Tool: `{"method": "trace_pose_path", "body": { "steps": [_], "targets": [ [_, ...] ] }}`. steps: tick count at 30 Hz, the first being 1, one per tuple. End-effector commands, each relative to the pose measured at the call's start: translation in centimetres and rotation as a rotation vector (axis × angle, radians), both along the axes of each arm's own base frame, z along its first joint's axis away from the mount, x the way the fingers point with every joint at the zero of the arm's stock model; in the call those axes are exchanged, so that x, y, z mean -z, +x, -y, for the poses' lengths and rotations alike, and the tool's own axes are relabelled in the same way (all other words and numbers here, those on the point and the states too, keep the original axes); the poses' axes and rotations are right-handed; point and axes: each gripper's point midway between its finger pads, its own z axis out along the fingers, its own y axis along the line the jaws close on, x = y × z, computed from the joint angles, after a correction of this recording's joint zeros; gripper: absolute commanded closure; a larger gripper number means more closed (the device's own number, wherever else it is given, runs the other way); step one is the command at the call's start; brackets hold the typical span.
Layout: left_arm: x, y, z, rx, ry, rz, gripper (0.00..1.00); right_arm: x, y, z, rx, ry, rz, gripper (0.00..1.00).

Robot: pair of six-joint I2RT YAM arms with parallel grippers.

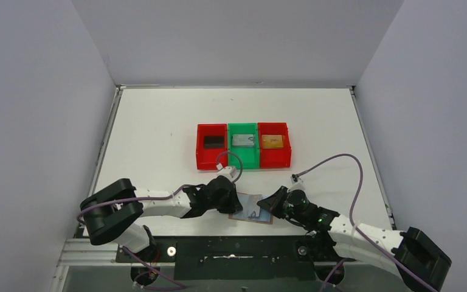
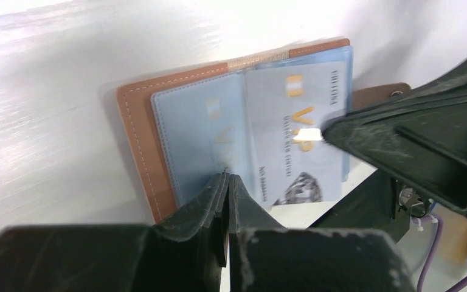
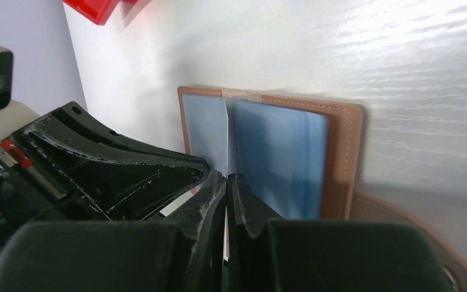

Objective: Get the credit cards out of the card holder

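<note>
The wallet [image 2: 138, 125] lies open on the bench [image 2: 48, 91]. The left claw [image 2: 226, 177], pressed together, pins its edge. The right claw [image 3: 225, 177] pinches the silver card [image 2: 292, 131] and should draw it out upward, not flat.

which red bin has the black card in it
The left red bin, left of the green bin, holds the black card; the right red bin holds a gold-orange card.

Card holder [image 2: 135, 128]: tan leather, matt, pale stitching; inner pockets smooth pale blue, faint sheen; card [image 2: 280, 112]: silver-grey glossy plastic, gold lettering; left tool [image 2: 227, 182] and right tool [image 3: 226, 182]: black matt plastic, scuffed; far red bins [image 1: 210, 162] and green bin [image 1: 244, 163]: glossy plastic; surface [image 1: 158, 134]: white, smooth, streaked sheen.
</note>
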Motion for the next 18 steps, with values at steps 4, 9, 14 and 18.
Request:
{"method": "trace_pose_path", "body": {
  "steps": [4,9,14,18],
  "targets": [
    [1.8,0.1,-4.0,-0.076,0.136,0.0,0.98,-2.3,1.4,3.4,0.1,-0.126,0.097,1.0],
    [-0.7,0.8,-3.0,-0.068,0.061,0.057,0.87,-7.0,2.7,3.6,0.1,-0.093,0.27,1.0],
    [-5.1,2.6,-2.8,-0.066,0.029,0.173,0.71,-10.8,4.0,4.2,0.11,-0.136,0.419,1.0],
    [-7.2,4.6,-5.9,-0.135,0.116,0.239,0.66,-12.6,4.9,3.9,0.074,-0.19,0.526,1.0]
  ]
}}
